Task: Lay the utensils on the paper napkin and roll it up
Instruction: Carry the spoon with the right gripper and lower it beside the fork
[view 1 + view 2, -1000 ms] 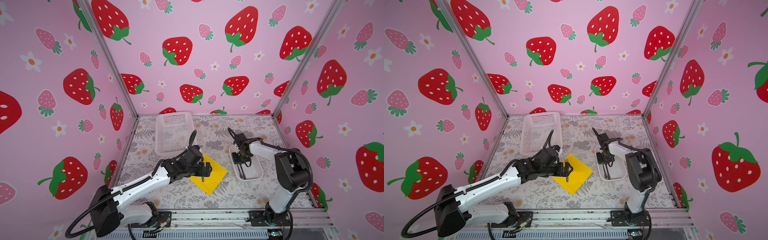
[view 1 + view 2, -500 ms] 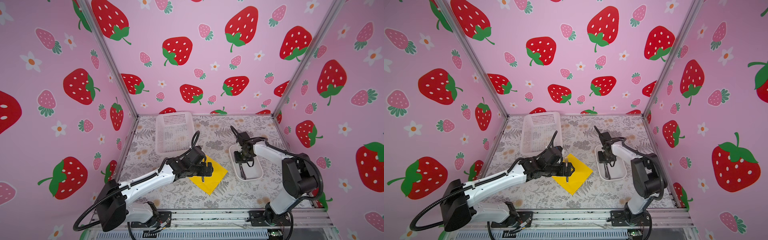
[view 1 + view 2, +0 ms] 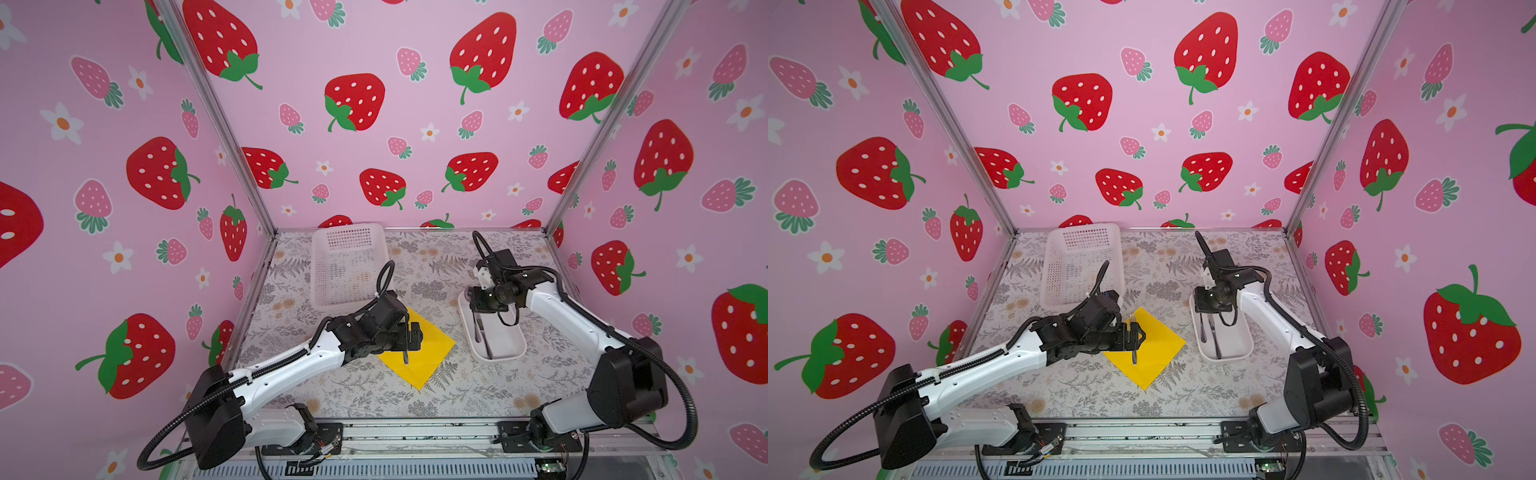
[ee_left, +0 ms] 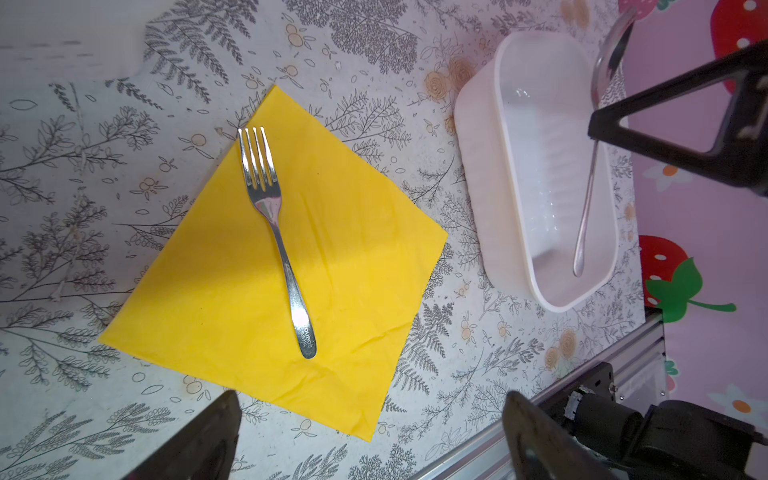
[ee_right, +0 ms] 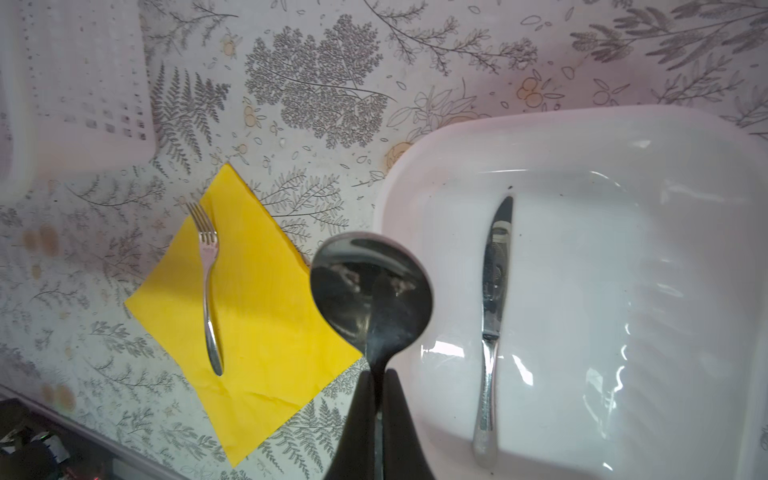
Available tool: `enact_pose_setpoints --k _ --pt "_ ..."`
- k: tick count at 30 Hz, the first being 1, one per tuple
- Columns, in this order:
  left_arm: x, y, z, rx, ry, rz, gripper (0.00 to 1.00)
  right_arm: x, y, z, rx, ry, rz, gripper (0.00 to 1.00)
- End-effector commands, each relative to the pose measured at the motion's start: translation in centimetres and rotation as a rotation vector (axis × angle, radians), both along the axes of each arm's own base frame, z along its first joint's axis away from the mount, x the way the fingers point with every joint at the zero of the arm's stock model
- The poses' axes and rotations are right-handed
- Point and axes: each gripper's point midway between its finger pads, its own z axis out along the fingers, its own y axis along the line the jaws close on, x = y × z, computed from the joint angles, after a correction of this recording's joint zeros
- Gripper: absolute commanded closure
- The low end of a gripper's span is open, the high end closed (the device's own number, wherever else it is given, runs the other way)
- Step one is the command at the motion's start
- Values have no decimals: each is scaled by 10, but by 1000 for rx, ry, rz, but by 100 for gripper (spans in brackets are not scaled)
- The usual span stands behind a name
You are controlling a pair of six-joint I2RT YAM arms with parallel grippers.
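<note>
The yellow paper napkin (image 4: pixel 232 299) lies flat on the floral table with the silver fork (image 4: pixel 276 232) lying along its middle. My left gripper (image 4: pixel 370 411) hovers open above the napkin, with nothing between its fingers (image 4: pixel 216 432). It also shows over the napkin (image 3: pixel 432 353) in both top views. My right gripper (image 5: pixel 379 386) is shut on the spoon (image 5: pixel 370 291), whose bowl sticks out past the fingertips. It hangs over the white tray (image 5: pixel 399 199), where the knife (image 5: pixel 492 307) lies.
A white mesh basket (image 3: pixel 345 266) stands at the back left of the table, just behind my left arm. The tray (image 3: pixel 515 353) sits right of the napkin. Aluminium rails run along the table's front edge, and pink walls close in three sides.
My left arm has hardly moved, and its gripper stays open over the napkin. My right arm's elbow has swung outward; its gripper stays over the tray's far end, shut on the spoon.
</note>
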Motion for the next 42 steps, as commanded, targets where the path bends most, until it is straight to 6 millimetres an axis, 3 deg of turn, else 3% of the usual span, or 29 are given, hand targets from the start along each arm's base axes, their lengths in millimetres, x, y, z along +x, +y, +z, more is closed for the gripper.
enact_pose_setpoints --k 1,6,13,19,29,42 --pt "2 21 -3 26 -5 86 1 -19 34 4 82 51 51 97" --pt "1 43 -9 -23 11 160 1 -42 99 -19 163 116 135 97" --pt "-3 67 -13 -88 26 191 1 -56 147 -64 140 198 135 97" --pt "-10 74 -19 -86 71 159 1 -53 158 -87 124 222 97 97" --pt "-14 71 -23 -99 91 139 1 -41 172 -100 135 238 54 97" --pt "-15 74 -23 -81 101 135 1 -37 169 -115 98 248 15 90"
